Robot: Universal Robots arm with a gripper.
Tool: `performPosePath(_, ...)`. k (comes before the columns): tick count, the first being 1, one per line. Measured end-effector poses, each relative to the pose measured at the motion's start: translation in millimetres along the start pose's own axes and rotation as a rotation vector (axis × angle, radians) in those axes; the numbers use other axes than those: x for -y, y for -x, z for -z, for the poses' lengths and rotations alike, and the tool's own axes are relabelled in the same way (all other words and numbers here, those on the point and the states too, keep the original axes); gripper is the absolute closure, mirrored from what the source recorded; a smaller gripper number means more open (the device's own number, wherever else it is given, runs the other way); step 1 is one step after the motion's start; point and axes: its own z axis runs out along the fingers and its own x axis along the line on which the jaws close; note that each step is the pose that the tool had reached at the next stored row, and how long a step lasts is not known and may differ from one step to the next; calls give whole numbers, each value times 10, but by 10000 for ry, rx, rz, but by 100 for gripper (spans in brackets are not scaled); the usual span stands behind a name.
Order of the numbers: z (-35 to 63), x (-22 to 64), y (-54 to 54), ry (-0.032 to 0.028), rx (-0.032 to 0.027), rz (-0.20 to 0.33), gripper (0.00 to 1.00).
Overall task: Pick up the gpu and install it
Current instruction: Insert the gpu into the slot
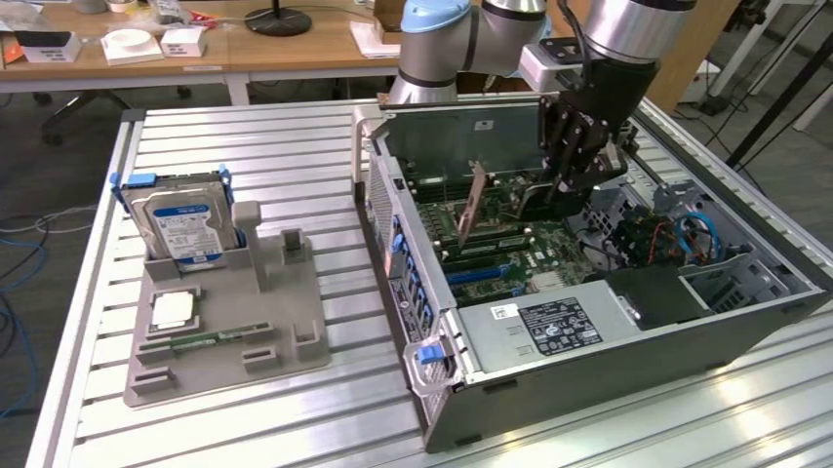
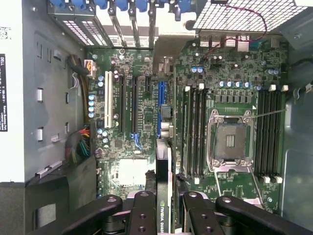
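GPU card (image 2: 164, 193), thin, dark and flat, stood edge-on between the black fingers (image 2: 142, 211) of the gripper (image 2: 165, 215), which were clenched on it from both sides; pale lettering ran along its narrow upper edge. In the exterior view a thin brownish piece stood upright and slightly tilted inside the open computer case (image 1: 651, 336), to the left of the dark, jointed gripper (image 1: 573, 180). Whether the held card's lower edge had reached a slot could not be told.

Under the card lay the green motherboard (image 2: 146, 122), densely studded with small components. Long narrow expansion slots ran across it, one white (image 2: 108, 105), one black (image 2: 133, 105) and one blue (image 2: 160, 95). Beside them sat a square metal processor socket (image 2: 230, 139) with a shiny frame, flanked by rows of slim black memory slots (image 2: 194, 132).

The case was grey sheet metal, boxy, with a perforated panel and a silvery power supply (image 1: 547, 327) bearing a black label. It lay on a ribbed aluminium bench (image 1: 273, 146). Well apart from it, toward the exterior view's left, a grey moulded holder (image 1: 260, 322) carried a silver hard drive (image 1: 182, 224) with a blue-white label, standing upright, and a small green memory stick (image 1: 195, 343) lying flat.
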Motion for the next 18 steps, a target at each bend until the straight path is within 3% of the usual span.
performPosePath(18, -95, 0, -13, 0, 0, 1, 74)
